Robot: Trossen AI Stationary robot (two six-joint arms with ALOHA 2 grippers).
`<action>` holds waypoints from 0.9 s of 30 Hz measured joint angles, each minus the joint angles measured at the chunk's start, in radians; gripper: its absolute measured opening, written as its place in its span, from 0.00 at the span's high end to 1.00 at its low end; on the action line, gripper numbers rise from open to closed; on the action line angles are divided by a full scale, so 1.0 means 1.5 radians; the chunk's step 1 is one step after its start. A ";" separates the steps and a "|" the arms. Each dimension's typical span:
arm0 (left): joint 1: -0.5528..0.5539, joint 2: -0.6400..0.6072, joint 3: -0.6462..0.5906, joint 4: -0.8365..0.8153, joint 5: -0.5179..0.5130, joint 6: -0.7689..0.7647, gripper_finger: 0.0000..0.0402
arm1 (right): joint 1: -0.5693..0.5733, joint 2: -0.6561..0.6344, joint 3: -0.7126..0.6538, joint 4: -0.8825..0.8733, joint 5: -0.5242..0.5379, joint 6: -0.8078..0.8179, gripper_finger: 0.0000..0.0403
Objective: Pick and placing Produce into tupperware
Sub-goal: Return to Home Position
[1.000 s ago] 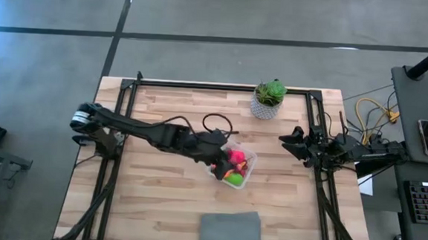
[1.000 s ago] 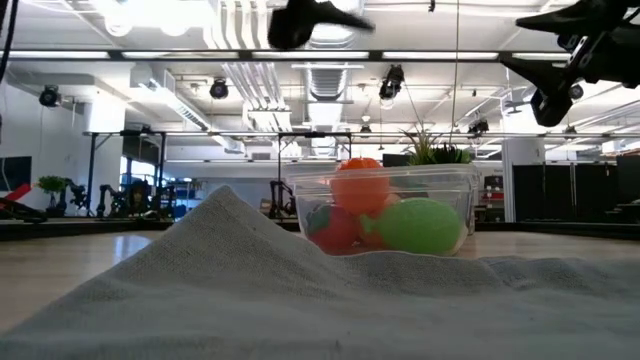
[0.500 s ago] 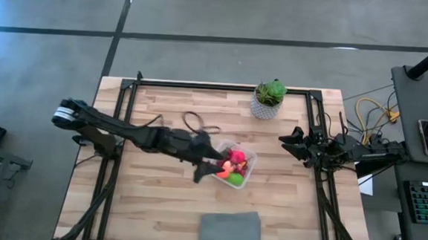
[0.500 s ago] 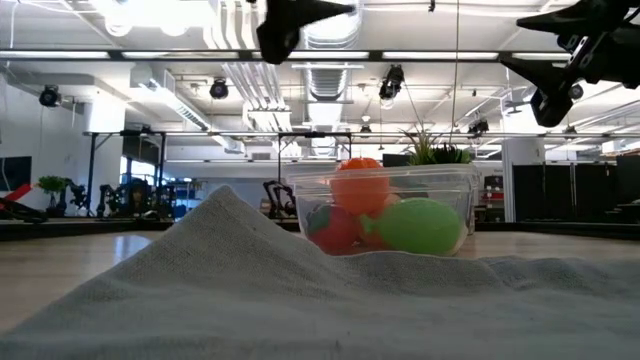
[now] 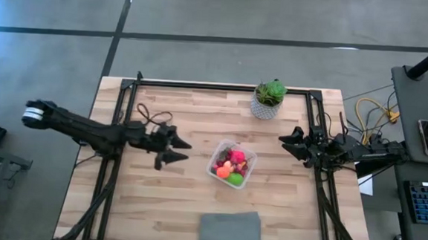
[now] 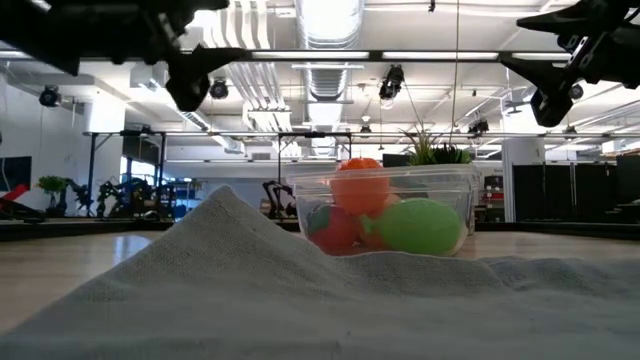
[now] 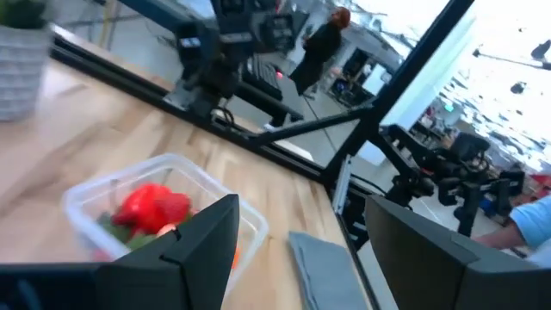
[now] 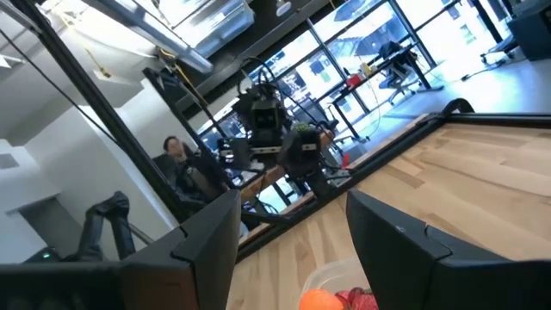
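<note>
Hovering near the tupperware (image 5: 212, 165) of produce (image 5: 232, 166), the left tool (image 5: 187, 151) gapes.

A leafy green plant in a white pot (image 5: 268, 99) stands upright near one long edge of the light wooden bench (image 5: 171, 207). A flat grey rectangular cloth (image 5: 230, 229) lies at the opposite long edge, well apart from the plant.

tub (image 5: 252, 153): 1 | potted plant (image 5: 268, 99): 1 | grey cloth (image 5: 230, 229): 1 | arms (image 5: 101, 132): 2 | produce (image 5: 233, 164): several, heaped, uncountable
</note>
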 joint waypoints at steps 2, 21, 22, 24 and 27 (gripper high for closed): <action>0.015 -0.042 -0.034 0.004 0.000 0.001 0.41 | 0.000 0.000 0.000 0.000 0.000 0.000 0.49; 0.091 -0.369 -0.254 -0.039 -0.009 -0.030 0.41 | 0.000 0.000 0.000 0.000 0.000 0.000 0.49; 0.093 -0.379 -0.254 -0.055 -0.012 -0.030 0.41 | 0.000 0.000 0.000 0.000 0.000 0.000 0.49; 0.097 -0.411 -0.255 -0.084 -0.012 -0.029 0.41 | 0.000 0.000 0.000 0.000 0.000 0.000 0.49; 0.102 -0.459 -0.255 -0.100 -0.012 -0.016 0.41 | 0.000 0.000 0.000 0.000 0.000 0.000 0.49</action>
